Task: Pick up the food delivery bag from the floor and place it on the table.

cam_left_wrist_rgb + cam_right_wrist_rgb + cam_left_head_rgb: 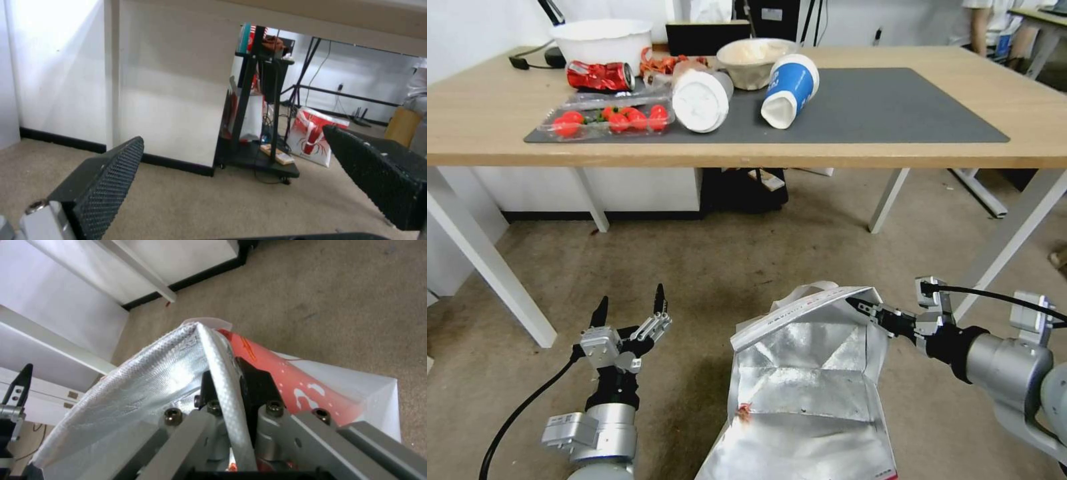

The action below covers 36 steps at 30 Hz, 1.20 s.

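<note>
The food delivery bag [807,393] stands open on the floor [727,260] in front of me, silver foil lining facing up; its base runs below the head view. My right gripper [860,308] is shut on the bag's upper right rim. In the right wrist view its fingers [256,380] clamp the white woven edge of the bag [146,386], with foil on one side and the red outside on the other. My left gripper [630,307] hangs open to the left of the bag, apart from it, fingers pointing up. The table [894,150] with its grey mat [894,107] lies ahead.
The mat's left half holds a tomato tray [607,121], a crushed red can [600,75], two tipped cups [790,88] and bowls [604,39]. White slanted legs [494,267] flank the floor space. A black wheeled stand [258,133] sits beyond the left gripper [232,134].
</note>
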Tool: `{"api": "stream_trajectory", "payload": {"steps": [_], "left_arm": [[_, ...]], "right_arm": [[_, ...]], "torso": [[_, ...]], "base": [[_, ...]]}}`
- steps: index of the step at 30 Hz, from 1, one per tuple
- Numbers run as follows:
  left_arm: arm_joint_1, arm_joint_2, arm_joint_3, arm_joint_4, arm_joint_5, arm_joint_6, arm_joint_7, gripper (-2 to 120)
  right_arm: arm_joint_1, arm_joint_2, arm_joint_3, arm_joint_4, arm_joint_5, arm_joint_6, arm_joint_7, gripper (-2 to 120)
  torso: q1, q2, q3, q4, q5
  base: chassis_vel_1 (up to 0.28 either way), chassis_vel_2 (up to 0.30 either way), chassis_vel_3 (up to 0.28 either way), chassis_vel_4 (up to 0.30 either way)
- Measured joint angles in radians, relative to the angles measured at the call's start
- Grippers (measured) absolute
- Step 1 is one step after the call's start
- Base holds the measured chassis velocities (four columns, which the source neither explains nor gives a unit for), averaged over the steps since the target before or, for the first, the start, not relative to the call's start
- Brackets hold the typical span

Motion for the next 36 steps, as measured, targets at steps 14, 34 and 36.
{"api": "stream_trajectory", "payload": {"steps": [14,34,36], "left_arm": [[0.009,-0.001,0.000,-0.007,0.007,-0.005,-0.005,100],[0.003,0.002,-0.002,-0.010,0.009,-0.003,-0.007,100],[0.003,0.003,-0.003,-0.011,0.009,-0.003,-0.007,100]], "right_arm": [[-0.003,0.001,0.004,0.001,0.005,-0.004,0.004,0],[0.004,-0.006,0.004,0.001,0.010,-0.006,0.011,0],[0.004,-0.005,0.003,0.001,0.010,-0.006,0.011,0]], "torso": [[0.011,0.059,0.048,-0.0001,0.0000],[0.033,0.140,0.108,-0.0001,0.0000],[0.034,0.145,0.111,0.0000,0.0000]], "base": [[0.000,0.000,0.000,0.000],[0.000,0.000,0.000,0.000],[0.000,0.000,0.000,0.000]]}}
